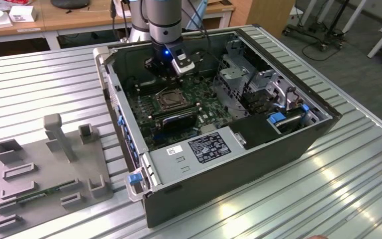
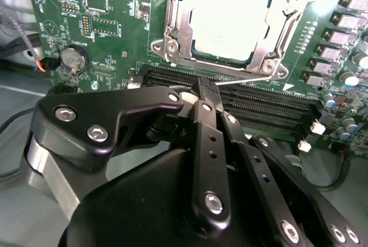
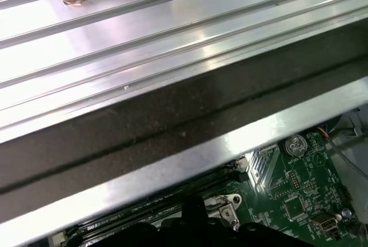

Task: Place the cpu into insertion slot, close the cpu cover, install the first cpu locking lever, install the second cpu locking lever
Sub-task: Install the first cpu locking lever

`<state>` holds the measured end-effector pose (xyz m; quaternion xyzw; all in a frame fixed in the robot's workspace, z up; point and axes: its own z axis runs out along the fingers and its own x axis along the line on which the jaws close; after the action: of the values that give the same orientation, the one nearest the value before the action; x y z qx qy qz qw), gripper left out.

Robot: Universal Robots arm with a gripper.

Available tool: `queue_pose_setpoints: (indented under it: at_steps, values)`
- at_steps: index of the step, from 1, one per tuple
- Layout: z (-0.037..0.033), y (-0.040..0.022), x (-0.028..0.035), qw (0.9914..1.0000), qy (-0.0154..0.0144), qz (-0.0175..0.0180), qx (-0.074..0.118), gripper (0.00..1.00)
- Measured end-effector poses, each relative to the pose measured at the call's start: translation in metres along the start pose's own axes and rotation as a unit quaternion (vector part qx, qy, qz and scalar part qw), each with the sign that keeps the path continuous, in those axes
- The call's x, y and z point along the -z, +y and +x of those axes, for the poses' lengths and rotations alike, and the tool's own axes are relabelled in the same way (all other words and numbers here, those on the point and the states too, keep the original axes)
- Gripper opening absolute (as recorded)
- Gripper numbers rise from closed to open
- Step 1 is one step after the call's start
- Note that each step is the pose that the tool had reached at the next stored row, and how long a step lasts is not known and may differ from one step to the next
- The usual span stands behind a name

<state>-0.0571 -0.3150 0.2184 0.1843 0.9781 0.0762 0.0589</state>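
Sitting in the insertion slot (image 2: 224,59), the cpu (image 2: 230,21) is framed by the cpu cover (image 2: 173,25); gripper (image 2: 206,89) jaws meet, empty.

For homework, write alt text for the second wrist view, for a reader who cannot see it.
A shut black gripper points at a green motherboard, its tip at the end of a thin metal lever. Beyond dark memory slots, the cpu lies under the closed cover.
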Motion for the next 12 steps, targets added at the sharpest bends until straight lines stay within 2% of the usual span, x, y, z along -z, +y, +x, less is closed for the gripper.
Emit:
queue_pose_setpoints:
  at_steps: [5, 6, 9, 12]
  values:
    - [-0.0004, 0.0008, 0.0044, 1.00000, 0.0002, -0.0002, 0.001, 0.11]
    - [-0.0004, 0.0008, 0.0045, 0.99992, 0.0022, -0.0011, 0.013, 0.11]
    - [-0.0003, 0.0008, 0.0045, 0.99961, 0.0048, -0.0024, 0.028, 0.11]
    - [-0.0003, 0.0008, 0.0045, 0.99953, 0.0052, -0.0027, 0.030, 0.11]
